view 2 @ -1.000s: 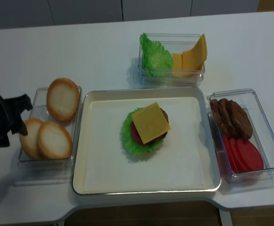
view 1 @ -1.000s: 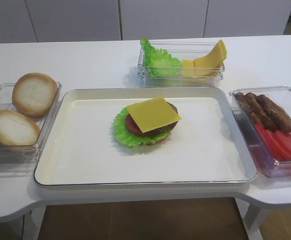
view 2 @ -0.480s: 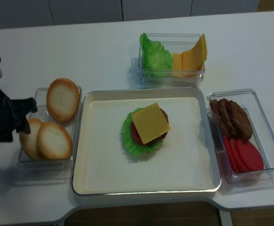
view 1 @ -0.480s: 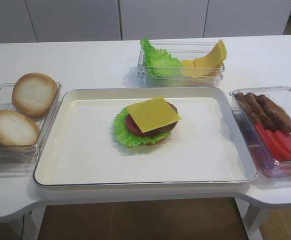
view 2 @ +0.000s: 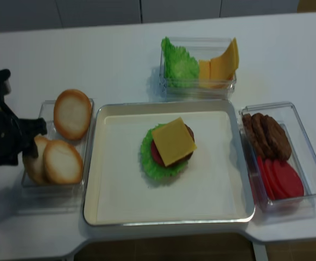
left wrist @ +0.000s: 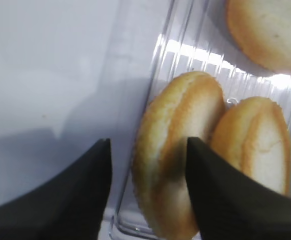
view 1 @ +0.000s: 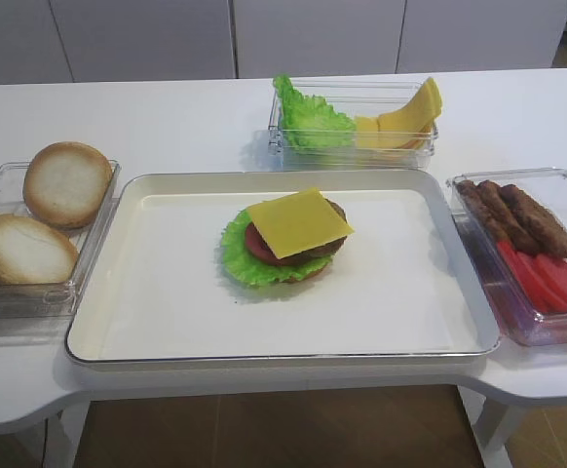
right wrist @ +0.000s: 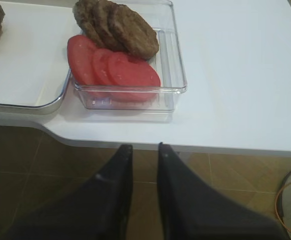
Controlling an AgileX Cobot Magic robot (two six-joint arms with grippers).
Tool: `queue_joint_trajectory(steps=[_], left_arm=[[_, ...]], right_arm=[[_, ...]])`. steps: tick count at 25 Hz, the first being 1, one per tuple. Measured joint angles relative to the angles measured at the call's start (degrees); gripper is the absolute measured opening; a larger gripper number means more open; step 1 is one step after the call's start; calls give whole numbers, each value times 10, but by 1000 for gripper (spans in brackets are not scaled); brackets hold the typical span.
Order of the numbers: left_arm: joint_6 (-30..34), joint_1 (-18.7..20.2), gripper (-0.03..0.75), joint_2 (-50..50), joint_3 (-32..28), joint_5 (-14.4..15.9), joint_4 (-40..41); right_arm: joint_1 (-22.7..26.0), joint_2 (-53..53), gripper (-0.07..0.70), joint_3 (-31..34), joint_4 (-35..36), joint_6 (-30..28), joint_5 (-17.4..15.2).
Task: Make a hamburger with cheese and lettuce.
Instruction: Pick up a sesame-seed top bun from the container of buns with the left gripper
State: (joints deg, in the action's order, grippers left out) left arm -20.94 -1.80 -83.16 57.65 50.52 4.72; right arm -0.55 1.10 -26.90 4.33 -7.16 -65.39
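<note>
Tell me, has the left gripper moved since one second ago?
Yes. The left gripper has moved down and right, toward the bun tray.

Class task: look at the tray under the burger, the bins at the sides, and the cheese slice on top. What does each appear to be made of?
Tray: probably enamelled or coated metal, with a cream matte floor and a shiny silvery rim.
Bins: clear hard plastic, see-through walls with glints.
Cheese: likely smooth toy plastic or rubber, an even yellow, perfectly flat square with crisp edges.
</note>
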Motion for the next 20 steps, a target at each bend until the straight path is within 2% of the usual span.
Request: queue_joint_trajectory(steps=[10,20], left_arm=[[13,0,333,-13,0,-6,-16],[13,0,225,-16,1,-9,-18]], right_arm=[[0,0,120,0,0,0,0],[0,0,66,0,0,0,0]])
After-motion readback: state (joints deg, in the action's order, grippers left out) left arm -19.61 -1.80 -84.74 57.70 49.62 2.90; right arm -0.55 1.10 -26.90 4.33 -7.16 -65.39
